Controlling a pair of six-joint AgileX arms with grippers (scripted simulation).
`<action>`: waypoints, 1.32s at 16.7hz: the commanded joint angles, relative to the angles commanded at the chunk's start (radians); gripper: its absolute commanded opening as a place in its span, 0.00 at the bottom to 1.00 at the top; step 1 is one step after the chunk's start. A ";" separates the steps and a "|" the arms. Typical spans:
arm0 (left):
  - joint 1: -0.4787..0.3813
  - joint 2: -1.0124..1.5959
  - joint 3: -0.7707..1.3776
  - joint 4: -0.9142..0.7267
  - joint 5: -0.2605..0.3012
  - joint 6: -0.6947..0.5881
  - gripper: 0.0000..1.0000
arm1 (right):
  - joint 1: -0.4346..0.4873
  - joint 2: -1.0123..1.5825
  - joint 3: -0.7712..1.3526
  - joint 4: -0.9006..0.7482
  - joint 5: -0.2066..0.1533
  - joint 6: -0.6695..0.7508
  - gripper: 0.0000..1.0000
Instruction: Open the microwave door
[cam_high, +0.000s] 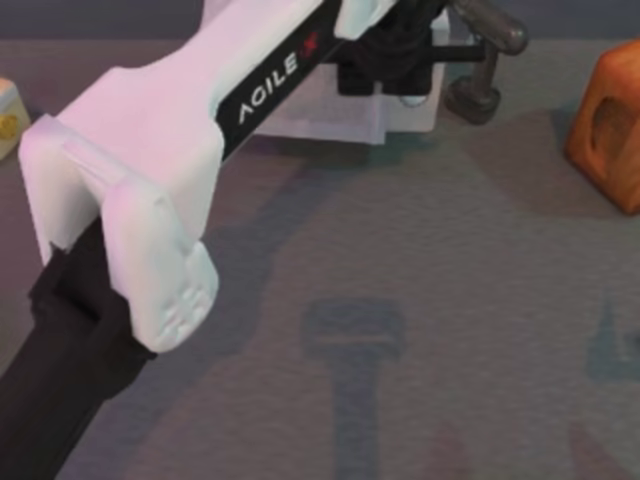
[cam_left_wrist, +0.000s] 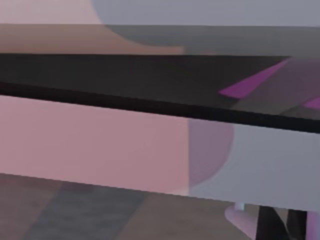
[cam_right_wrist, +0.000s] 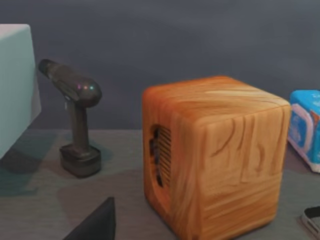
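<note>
The white microwave (cam_high: 340, 115) stands at the table's back centre, mostly hidden under my left arm. My left gripper (cam_high: 395, 60) is right up against it, over its front. In the left wrist view a wide white panel (cam_left_wrist: 100, 140) with a dark band above it fills the picture at very close range. I cannot tell whether that panel is the microwave door. My left gripper (cam_left_wrist: 282, 227) shows there only as dark shapes at the picture's edge. A white corner of the microwave (cam_right_wrist: 15, 85) appears in the right wrist view. Only a dark tip of my right gripper (cam_right_wrist: 97, 225) shows there, above bare table.
A dark power drill (cam_high: 485, 60) stands just right of the microwave. An orange wooden box (cam_high: 610, 125) sits at the back right. A blue packet (cam_right_wrist: 306, 125) lies beyond the box. A cream object (cam_high: 6, 118) sits at the left edge.
</note>
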 joint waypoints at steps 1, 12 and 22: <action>0.002 -0.028 -0.055 0.026 0.004 0.010 0.00 | 0.000 0.000 0.000 0.000 0.000 0.000 1.00; 0.006 -0.218 -0.422 0.211 0.034 0.083 0.00 | 0.000 0.000 0.000 0.000 0.000 0.000 1.00; 0.006 -0.218 -0.422 0.211 0.034 0.083 0.00 | 0.000 0.000 0.000 0.000 0.000 0.000 1.00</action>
